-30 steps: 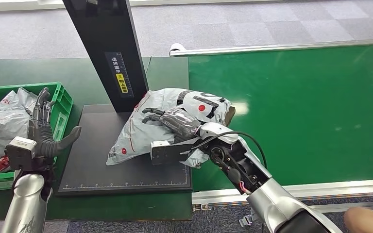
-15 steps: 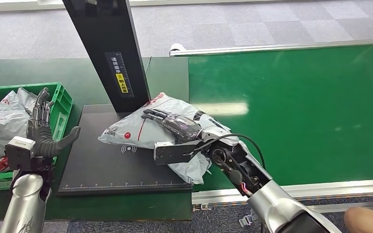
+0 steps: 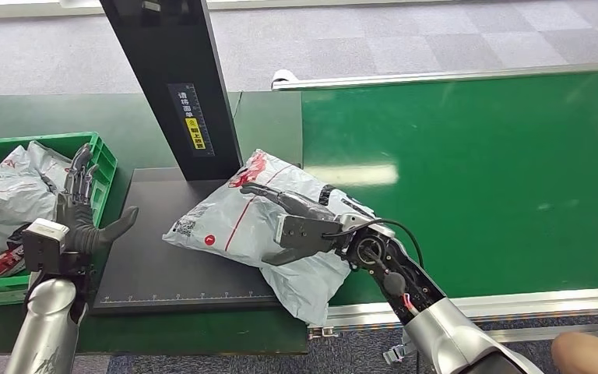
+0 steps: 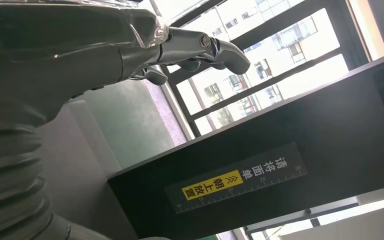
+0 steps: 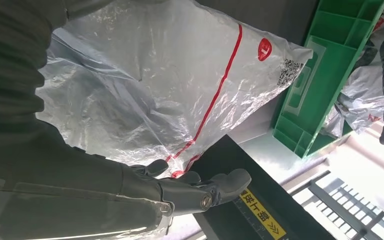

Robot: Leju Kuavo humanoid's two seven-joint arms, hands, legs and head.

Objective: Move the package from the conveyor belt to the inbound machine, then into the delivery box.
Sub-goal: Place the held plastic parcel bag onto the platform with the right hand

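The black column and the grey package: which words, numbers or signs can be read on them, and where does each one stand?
"请将面单" in white, "朝上放置" on yellow with arrow marks: label on the black column.
Small numbers on the ruler line under that label: 30 among them, not all large enough to read.
Red round mark, square code and print on the grey package: too blurred to read.

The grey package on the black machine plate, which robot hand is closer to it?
Right. The right robot hand rests on the grey package. The left robot hand hangs apart from it, beside the green crate, fingers spread, holding nothing.
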